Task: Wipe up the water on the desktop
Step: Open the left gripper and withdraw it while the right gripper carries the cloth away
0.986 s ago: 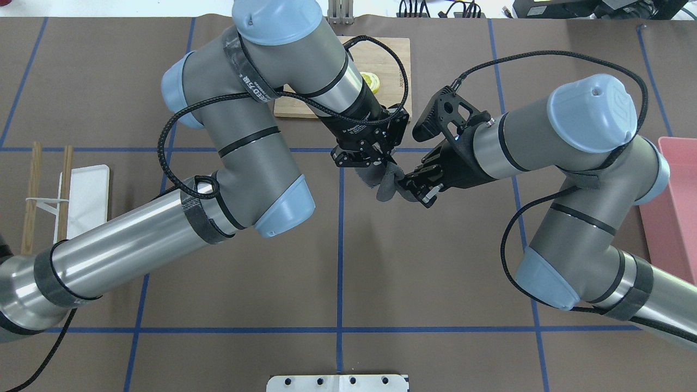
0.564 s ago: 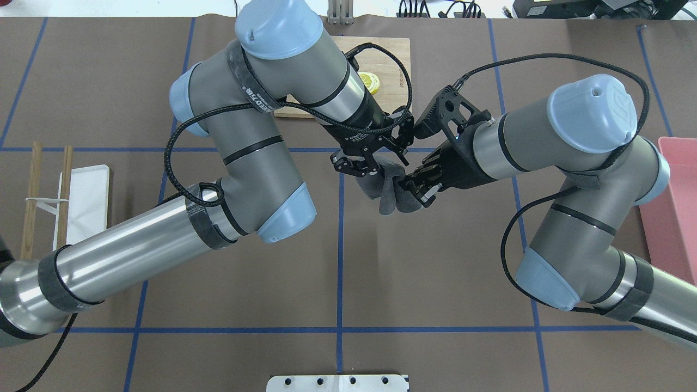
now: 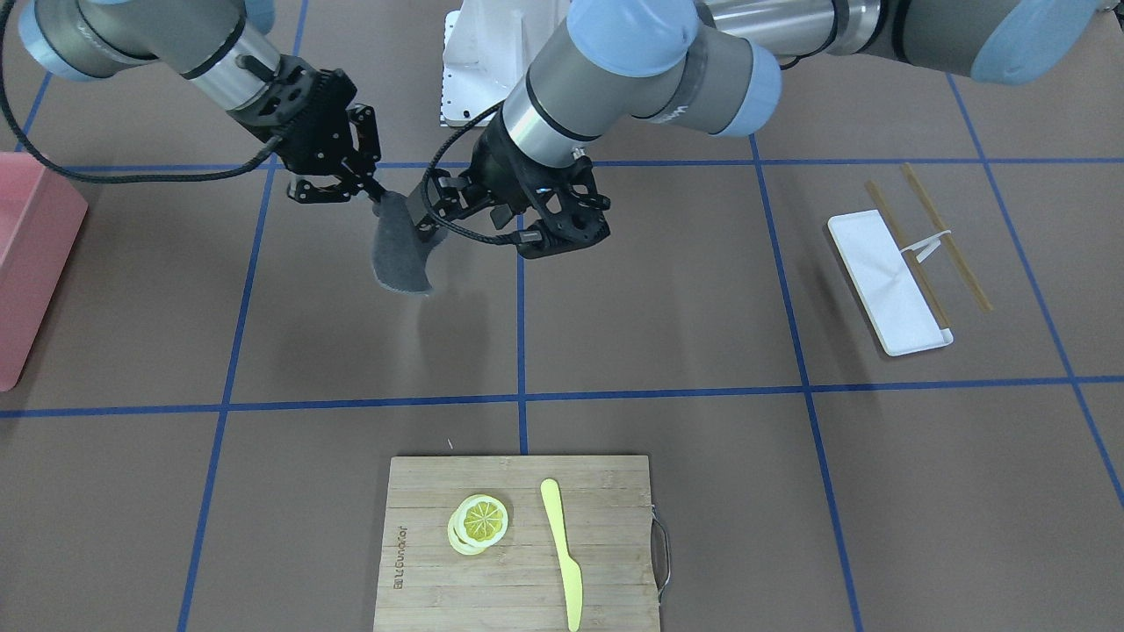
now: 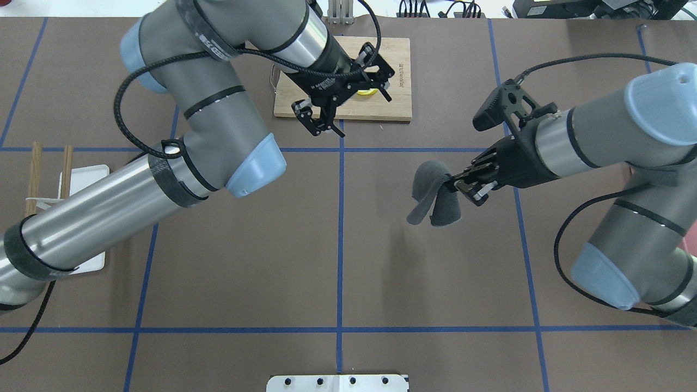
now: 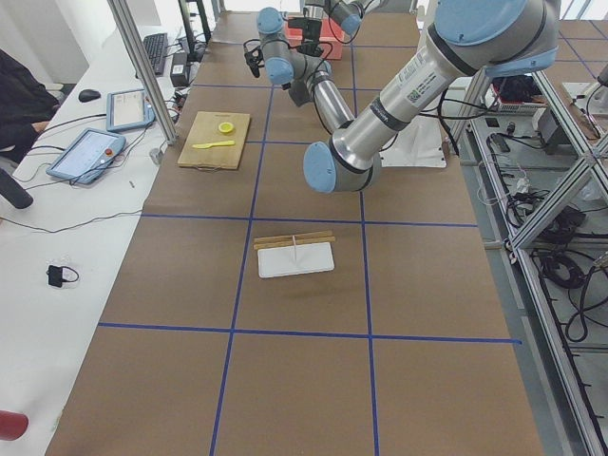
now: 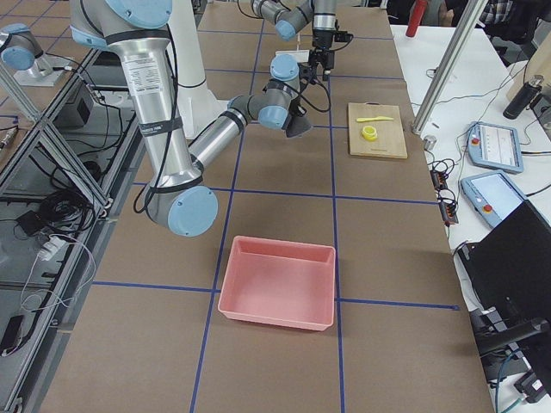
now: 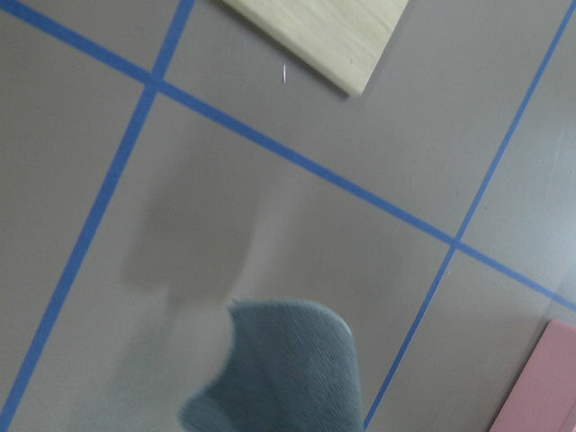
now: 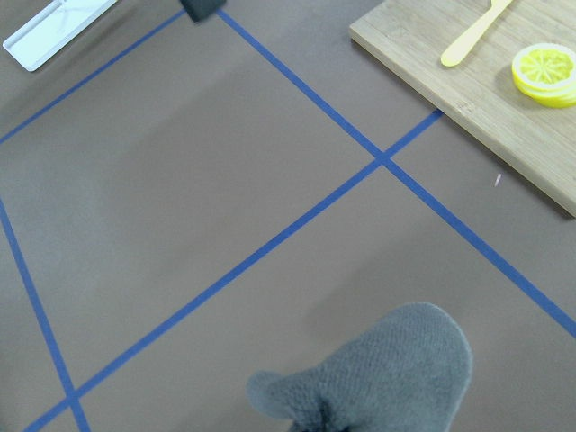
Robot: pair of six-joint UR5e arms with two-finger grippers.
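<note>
The desktop is a matte brown surface with blue tape lines; no water shows on it in any view. My right gripper is shut on a dark grey cloth, which hangs folded above the desktop right of centre. That cloth also fills the bottom of both wrist views. My left gripper is open and holds nothing. It hovers at the near edge of the cutting board, well to the left of the cloth in the overhead view.
A bamboo cutting board carries lemon slices and a yellow knife. A white tray with chopsticks lies on my left side. A pink bin stands on my right.
Both grippers were on the cloth at the centre. The left one has let go and moved away toward the cutting board. The right one has carried the cloth to the right.
</note>
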